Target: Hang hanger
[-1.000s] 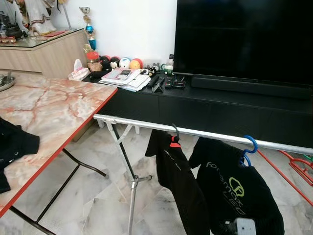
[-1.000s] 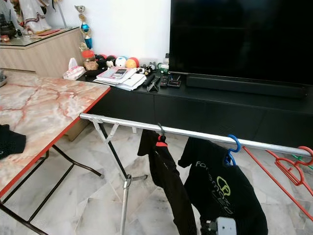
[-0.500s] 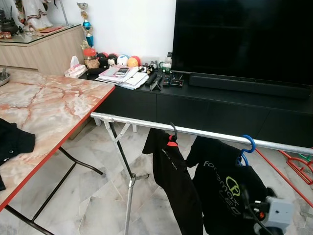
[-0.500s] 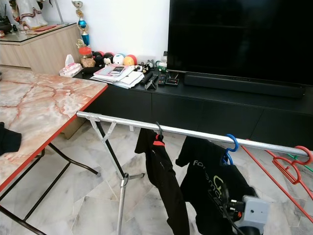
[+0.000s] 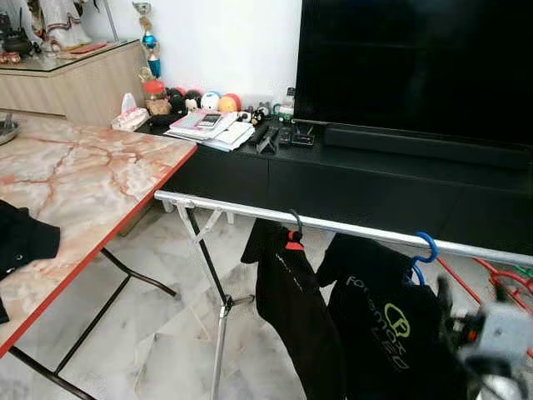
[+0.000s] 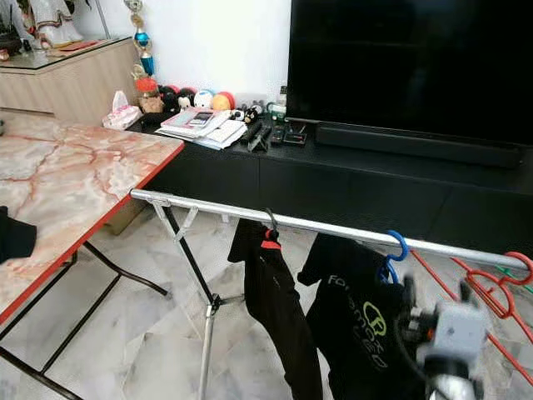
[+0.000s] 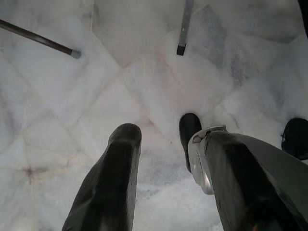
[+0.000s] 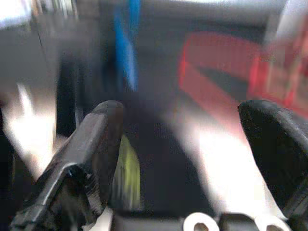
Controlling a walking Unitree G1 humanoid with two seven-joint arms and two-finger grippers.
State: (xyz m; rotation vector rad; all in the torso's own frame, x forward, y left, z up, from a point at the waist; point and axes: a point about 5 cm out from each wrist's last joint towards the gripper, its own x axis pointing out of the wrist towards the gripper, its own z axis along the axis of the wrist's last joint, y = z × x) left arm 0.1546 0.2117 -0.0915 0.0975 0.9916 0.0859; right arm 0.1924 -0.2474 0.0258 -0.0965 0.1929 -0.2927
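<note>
A silver clothes rail [image 5: 333, 227] runs across in front of me. On it hang a black shirt on a dark hanger [image 5: 293, 237] and a black shirt with a green logo on a blue hanger [image 5: 425, 250]. Empty red hangers [image 6: 500, 287] hang at the rail's right end. My right gripper [image 6: 437, 293] is raised, blurred, in front of the logo shirt and just left of the red hangers. In its wrist view the right gripper [image 8: 185, 110] is open and empty, with the blue and red hangers blurred ahead. My left gripper [image 7: 168, 137] hangs open over the marble floor.
A marble-topped folding table [image 5: 92, 175] with a red edge stands at the left, a black garment [image 5: 21, 242] on it. The rack's crossed legs [image 5: 218, 325] stand on the floor. Behind the rail are a black TV cabinet [image 5: 375, 179] and a large TV [image 5: 416, 67].
My right arm has risen from the bottom edge and moved right, towards the red hangers. The hung shirts have not moved.
</note>
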